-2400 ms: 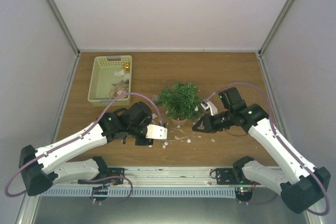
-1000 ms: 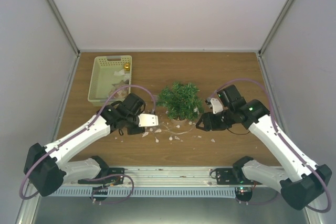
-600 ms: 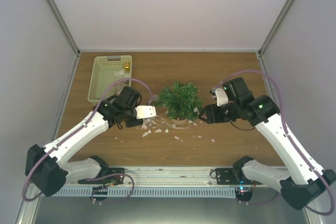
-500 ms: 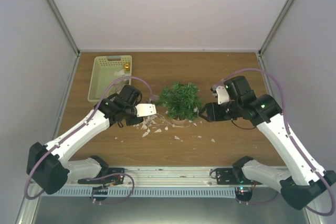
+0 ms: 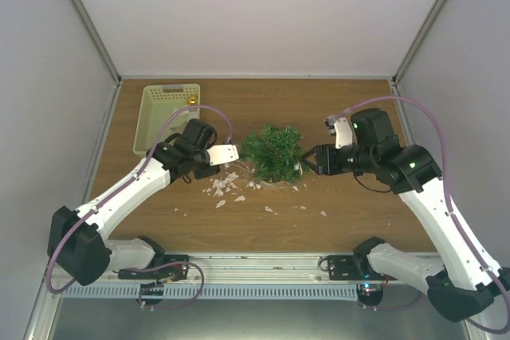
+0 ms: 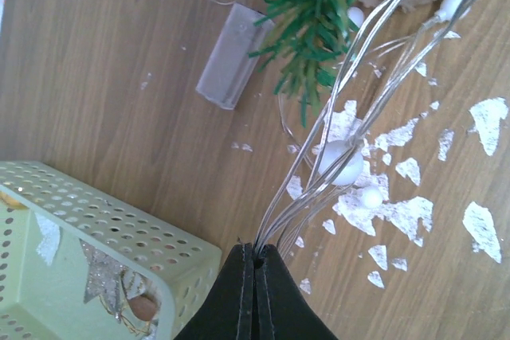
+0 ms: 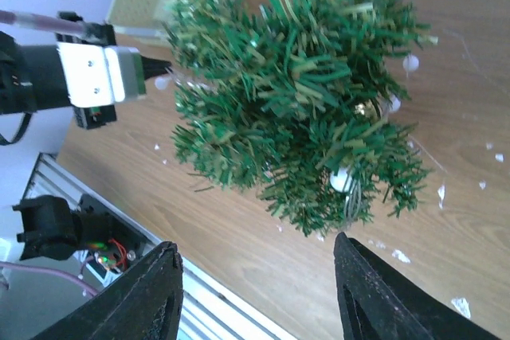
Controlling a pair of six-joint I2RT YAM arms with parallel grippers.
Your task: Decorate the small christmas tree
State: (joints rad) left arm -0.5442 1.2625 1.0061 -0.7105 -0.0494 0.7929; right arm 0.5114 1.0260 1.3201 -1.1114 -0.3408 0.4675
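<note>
Wood-grain counter [image 5: 358,212] carries the small christmas tree [image 5: 272,153], which stands on its pot between the two grippers. It is just ahead of the left gripper [image 5: 237,151] and just ahead of the right gripper [image 5: 306,162].

Left gripper:
- In the left wrist view, the left gripper [image 6: 255,256] has its jaws pressed together.
- The jaws clamp the thin silvery strands of a light string [image 6: 335,109].
- The strands fan out from the fingertips toward the green branches of the tree [image 6: 311,13], ahead of the gripper.
- White round bulbs [image 6: 341,163] sit on the strands a short way ahead of the fingertips.
- A clear plastic box [image 6: 229,67] lies flat on the counter ahead of the gripper, near the lowest branches.
- A pale green perforated basket [image 6: 80,228] sits close beside the gripper, at the lower left of this view, and holds a glittery star [image 6: 107,272].
- White flakes [image 6: 486,117] are scattered on the counter on the other side of the gripper.

Right gripper:
- In the right wrist view, the right gripper [image 7: 255,244] is open.
- Its two black fingers [image 7: 151,292] stand apart with nothing between them.
- The tree [image 7: 295,117] fills the view ahead of the fingertips, with bulbs [image 7: 341,179] among its branches.
- Contact between the fingertips and the branches cannot be determined.
- The left gripper [image 7: 155,65] is on the far side of the tree.
</note>
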